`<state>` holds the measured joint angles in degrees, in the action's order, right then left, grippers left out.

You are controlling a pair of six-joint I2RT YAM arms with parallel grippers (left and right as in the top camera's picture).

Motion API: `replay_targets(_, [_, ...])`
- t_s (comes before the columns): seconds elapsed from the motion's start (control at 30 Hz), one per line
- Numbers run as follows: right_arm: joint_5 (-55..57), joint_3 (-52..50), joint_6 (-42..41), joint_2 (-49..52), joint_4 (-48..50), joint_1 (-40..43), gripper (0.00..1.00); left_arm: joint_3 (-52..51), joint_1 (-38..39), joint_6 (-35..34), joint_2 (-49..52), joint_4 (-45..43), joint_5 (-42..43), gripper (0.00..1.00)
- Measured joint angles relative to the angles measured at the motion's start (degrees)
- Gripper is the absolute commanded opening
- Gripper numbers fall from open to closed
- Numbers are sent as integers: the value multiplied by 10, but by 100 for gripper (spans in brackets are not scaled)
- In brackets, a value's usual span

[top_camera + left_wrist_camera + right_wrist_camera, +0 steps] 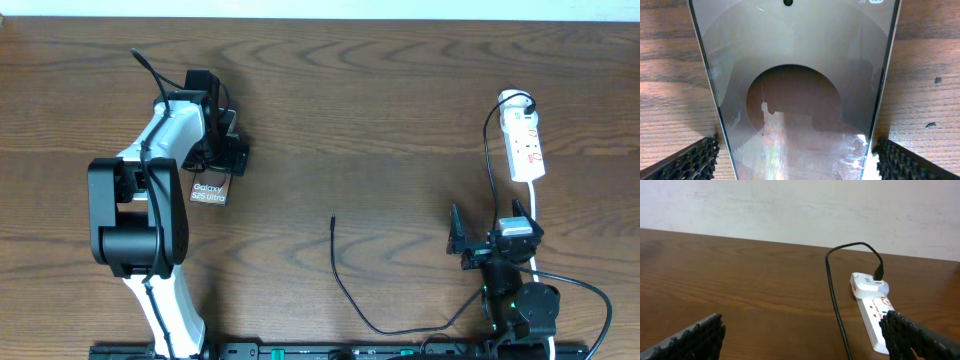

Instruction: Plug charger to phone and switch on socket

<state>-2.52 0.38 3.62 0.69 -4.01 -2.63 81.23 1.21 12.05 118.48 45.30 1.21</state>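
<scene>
The phone (208, 190) lies flat on the table at the left, its white "Galaxy S25 Ultra" text showing. My left gripper (230, 152) is low over its middle. In the left wrist view the phone (795, 75) fills the space between the open fingers (795, 161), with thin gaps on both sides. The black charger (345, 290) runs from the socket (526, 148) down and round the front. Its free tip (333, 220) lies mid-table. My right gripper (488, 237) is open and empty, short of the socket (872, 315) and beside the cable (835, 305).
The table is dark brown wood (380, 120). A round white plug (515, 100) sits at the socket's far end. The thick white cord (535, 205) runs from the strip towards my right arm's base. A pale wall (790, 205) stands behind the table.
</scene>
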Motion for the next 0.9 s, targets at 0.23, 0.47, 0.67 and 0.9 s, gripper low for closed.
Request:
replay_targets(0.23, [0, 0, 0, 0, 0, 0, 99, -9, 0, 0, -5, -9, 2, 99])
replay_targets(0.47, [0, 0, 0, 0, 0, 0, 99, -11, 0, 0, -6, -9, 2, 100])
replay_targets(0.67, [0, 0, 0, 0, 0, 0, 99, -11, 0, 0, -6, -9, 2, 98])
replay_targets(0.9, [0, 0, 0, 0, 0, 0, 99, -11, 0, 0, -6, -9, 4, 89])
